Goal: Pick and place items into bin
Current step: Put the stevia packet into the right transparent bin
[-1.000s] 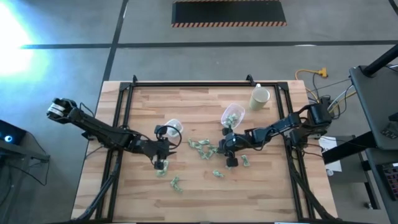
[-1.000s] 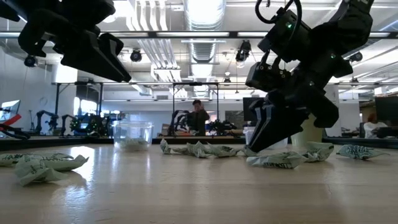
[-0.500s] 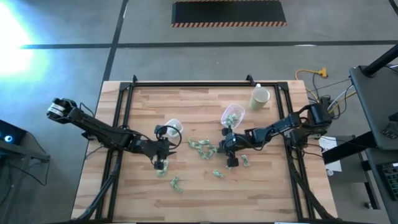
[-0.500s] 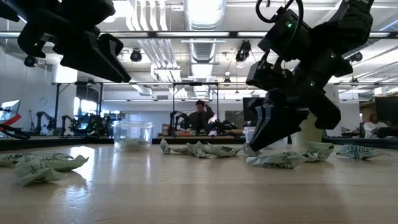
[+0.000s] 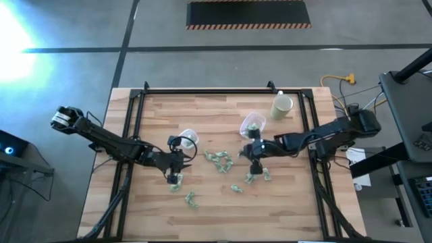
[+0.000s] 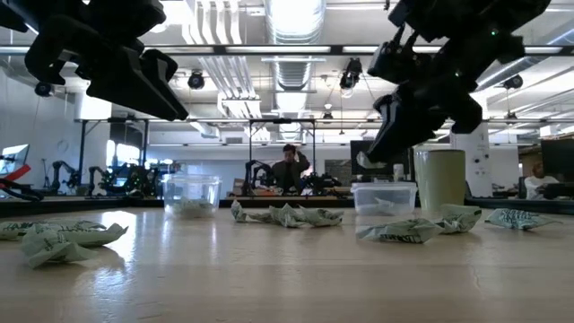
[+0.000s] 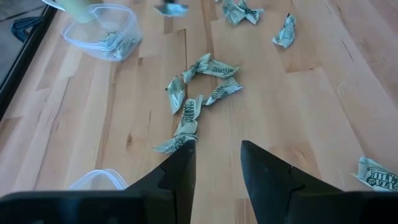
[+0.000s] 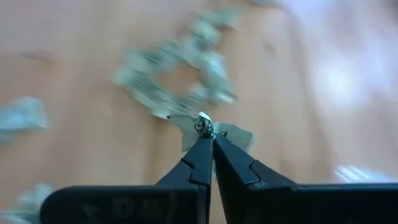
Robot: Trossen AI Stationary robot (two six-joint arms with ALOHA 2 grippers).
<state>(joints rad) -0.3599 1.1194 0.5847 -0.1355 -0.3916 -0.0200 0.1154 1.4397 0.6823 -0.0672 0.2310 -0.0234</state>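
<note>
Several tiny pale green and white candy pieces [image 5: 217, 158] lie scattered mid-table, also seen in the low view [image 6: 287, 215]. Two clear tubs stand at the far side of them, the left tub [image 5: 189, 137] and the right tub [image 5: 252, 125], each with pieces inside. My right gripper [image 8: 212, 142] is shut on one piece and hangs above the table near the right tub [image 6: 384, 197]. My left gripper [image 7: 214, 155] is open, hovering over pieces [image 7: 186, 118] near the left tub, touching nothing. My right gripper pinches one candy piece [image 8: 208, 127] between its two fingertips, only at their free ends. The wrapper's crumpled ends stick out on both sides of the tips. The piece is lifted clear of the table.
A tall cream-coloured cup [image 5: 281, 106] stands to the right of the right tub, near the far edge. Loose pieces [image 5: 191, 199] lie toward the near edge. A black frame [image 5: 135, 108] runs round the table. A person stands far off in the room [image 6: 287, 170].
My right gripper has risen from the table and moved toward the far edge, closer to the right tub, carrying one candy piece lifted clear. The left arm has kept still.
</note>
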